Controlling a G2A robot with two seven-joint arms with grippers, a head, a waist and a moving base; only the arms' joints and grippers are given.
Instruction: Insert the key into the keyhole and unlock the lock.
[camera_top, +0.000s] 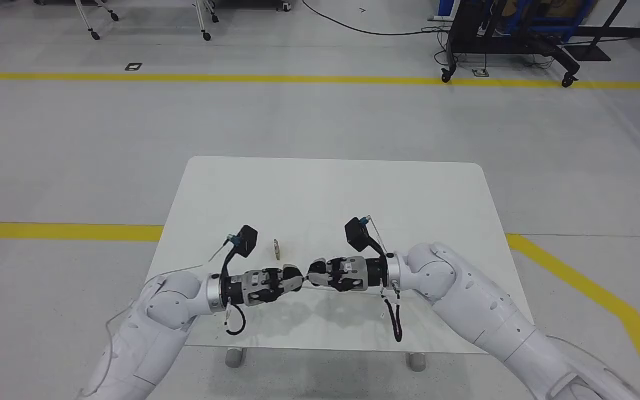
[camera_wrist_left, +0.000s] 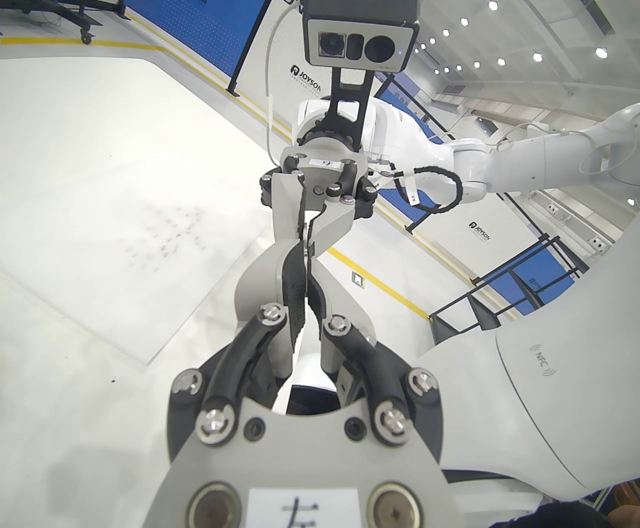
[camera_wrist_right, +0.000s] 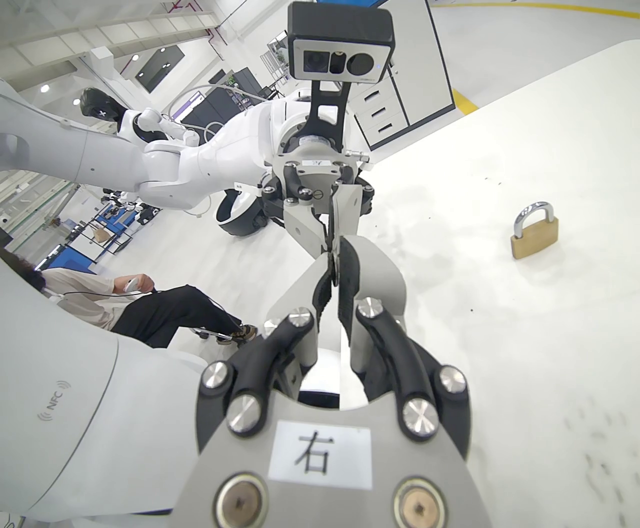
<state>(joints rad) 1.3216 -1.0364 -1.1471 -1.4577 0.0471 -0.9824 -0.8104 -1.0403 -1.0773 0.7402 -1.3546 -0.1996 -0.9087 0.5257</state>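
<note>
Top view first: we see both arms held low over the near middle of the white table (camera_top: 420, 200), with the left gripper (camera_top: 298, 272) and the right gripper (camera_top: 314, 272) pointing at each other tip to tip, so close that they look to be touching. From the left wrist view we see the left gripper (camera_wrist_left: 304, 260) with its two fingers pressed together at the tips, dark pads meeting. The right gripper (camera_wrist_left: 306, 239) sits right against it, its fingers likewise together. The right wrist view gives us that meeting from the other side: the right gripper (camera_wrist_right: 334, 257) closed tip on tip, the left gripper (camera_wrist_right: 329, 239) butting up to it. Whether a key is pinched where the fingertips meet we cannot tell. The padlock (camera_wrist_right: 535, 231) — brass body, silver shackle — stands upright on the table, shackle up, free of both grippers. In the top view we find it just beyond the left arm's wrist, on the side away from the robot — near the grippers but apart from them.
</note>
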